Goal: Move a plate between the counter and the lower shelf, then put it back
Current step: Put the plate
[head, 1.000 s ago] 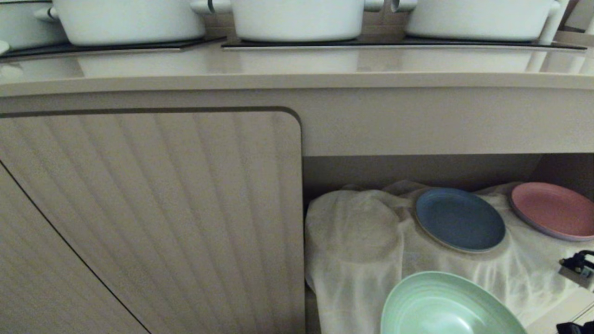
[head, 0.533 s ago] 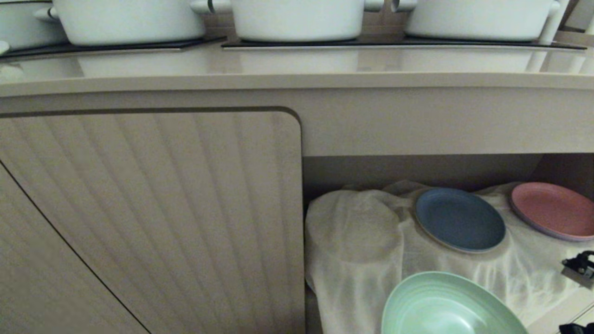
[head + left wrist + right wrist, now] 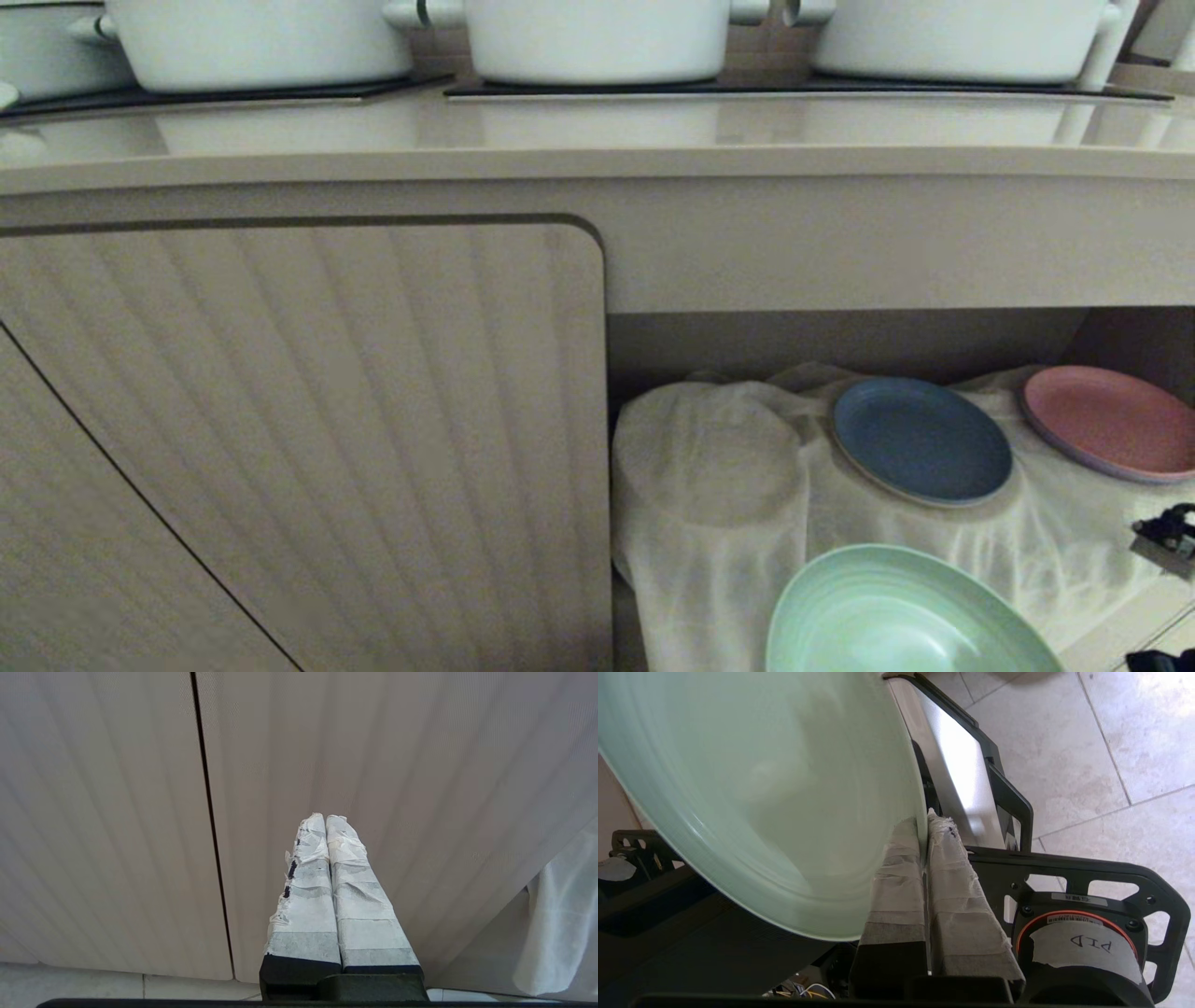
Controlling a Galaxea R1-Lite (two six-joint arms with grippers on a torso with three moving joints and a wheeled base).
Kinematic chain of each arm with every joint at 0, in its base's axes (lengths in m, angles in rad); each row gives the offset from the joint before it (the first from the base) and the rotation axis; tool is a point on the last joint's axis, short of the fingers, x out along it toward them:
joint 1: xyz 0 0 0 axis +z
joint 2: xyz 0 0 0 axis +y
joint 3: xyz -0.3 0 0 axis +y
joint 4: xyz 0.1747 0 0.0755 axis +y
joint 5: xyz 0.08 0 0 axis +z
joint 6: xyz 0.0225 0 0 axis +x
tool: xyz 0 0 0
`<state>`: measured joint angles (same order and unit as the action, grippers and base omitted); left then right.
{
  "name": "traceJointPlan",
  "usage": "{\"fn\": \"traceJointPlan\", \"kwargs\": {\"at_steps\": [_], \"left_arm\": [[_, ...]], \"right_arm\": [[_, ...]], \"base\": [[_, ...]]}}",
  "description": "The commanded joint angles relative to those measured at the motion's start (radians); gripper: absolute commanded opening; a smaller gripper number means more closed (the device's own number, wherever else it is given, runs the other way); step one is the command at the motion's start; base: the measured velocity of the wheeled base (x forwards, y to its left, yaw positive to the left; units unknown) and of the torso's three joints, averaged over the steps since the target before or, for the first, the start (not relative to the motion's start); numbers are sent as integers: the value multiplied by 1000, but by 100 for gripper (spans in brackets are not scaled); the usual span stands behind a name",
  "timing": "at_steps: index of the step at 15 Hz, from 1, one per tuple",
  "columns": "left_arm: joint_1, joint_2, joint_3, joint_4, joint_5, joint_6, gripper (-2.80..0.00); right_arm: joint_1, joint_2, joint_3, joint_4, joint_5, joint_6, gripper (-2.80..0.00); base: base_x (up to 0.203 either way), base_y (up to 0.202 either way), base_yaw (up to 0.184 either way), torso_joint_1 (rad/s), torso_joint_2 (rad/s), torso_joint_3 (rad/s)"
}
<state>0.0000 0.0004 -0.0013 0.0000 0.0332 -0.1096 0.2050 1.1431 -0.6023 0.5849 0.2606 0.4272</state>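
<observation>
Right claw (image 3: 923, 828): closed on the rim of the plate (image 3: 766, 793), its two taped fingers (image 3: 896, 872) pinching the edge between them.
Plate: mint green, held tilted in the right claw and clear of any surface; in the head view it (image 3: 901, 616) sits at the lower edge, in front of the lower shelf opening and just nearer than the white cloth.
Below the right claw: the robot's own black frame (image 3: 1069, 877) and a pale tiled floor (image 3: 1125, 742).
Left claw (image 3: 326, 820): closed, fingers pressed together and holding nothing, well apart from the plate and facing the ribbed beige cabinet door (image 3: 373, 756).
White cloth (image 3: 719, 485): just beyond the held plate, rumpled, covering the floor of the lower shelf (image 3: 840, 341).
Blue plate (image 3: 922, 441): farther in than the right claw's plate, lying on the cloth.
Pink plate (image 3: 1106, 422): beside the blue one, apart from it, toward the shelf's right wall, also on the cloth.
Cabinet door, head view (image 3: 299, 439): shut, to the left of the shelf opening.
Table (image 3: 597, 140): above and beyond the shelf, a beige top with a thick front edge and black hob panels (image 3: 803, 89).
White pots (image 3: 597, 37): farthest from the right claw, standing in a row on the hob panels.
</observation>
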Motion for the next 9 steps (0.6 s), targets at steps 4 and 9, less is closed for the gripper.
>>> {"fn": "traceJointPlan", "kwargs": {"at_steps": [4, 9], "left_arm": [[0, 0, 1, 0, -2, -2, -280], [0, 0, 1, 0, 1, -2, -280]], "right_arm": [[1, -2, 3, 3, 2, 2, -280], [-1, -3, 3, 3, 2, 2, -280]], "base": [[-1, -98, -4, 1, 2, 1], [0, -195, 2, 3, 2, 1]]}}
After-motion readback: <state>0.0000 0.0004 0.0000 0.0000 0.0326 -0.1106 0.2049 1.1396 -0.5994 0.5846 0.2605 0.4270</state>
